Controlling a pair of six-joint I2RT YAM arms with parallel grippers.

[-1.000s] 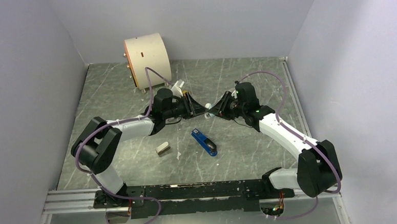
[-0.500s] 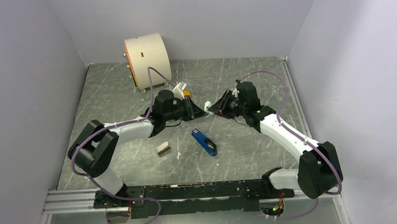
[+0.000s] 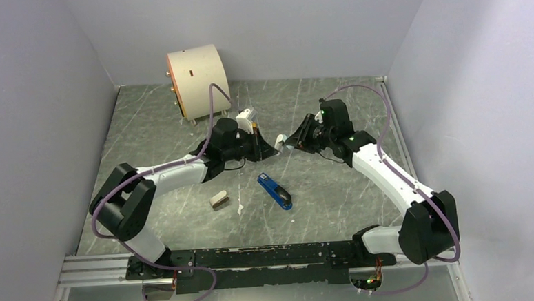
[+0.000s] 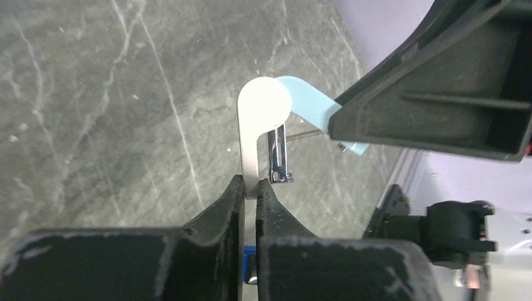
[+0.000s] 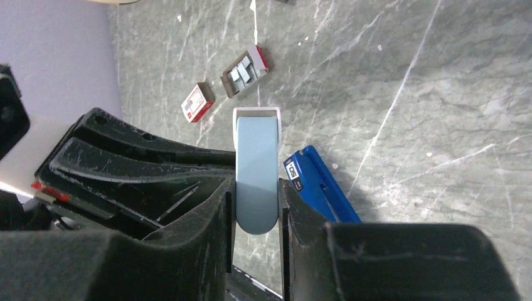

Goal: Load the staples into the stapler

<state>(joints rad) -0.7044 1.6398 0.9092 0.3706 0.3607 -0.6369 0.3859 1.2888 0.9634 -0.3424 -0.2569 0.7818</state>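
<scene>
The blue stapler (image 3: 275, 191) with a black end lies closed on the table, also in the right wrist view (image 5: 320, 185). Both grippers meet above and behind it, holding one small hinged piece (image 3: 280, 141). My left gripper (image 4: 250, 188) is shut on its white arm (image 4: 258, 125). My right gripper (image 5: 257, 194) is shut on its pale-blue arm (image 5: 256, 169). A chrome metal part (image 4: 278, 157) hangs at the hinge. Silvery-grey strips, seemingly the staples (image 5: 244, 71), lie in a small open tray on the table.
A red-and-white box (image 5: 197, 102) lies beside the tray. A beige-grey block (image 3: 218, 199) lies left of the stapler. A cream cylinder (image 3: 197, 82) stands at the back left. Grey walls close the table on three sides.
The left gripper has closed, so both grippers are now joined on the small hinged piece. The stapler and the block have not moved.
</scene>
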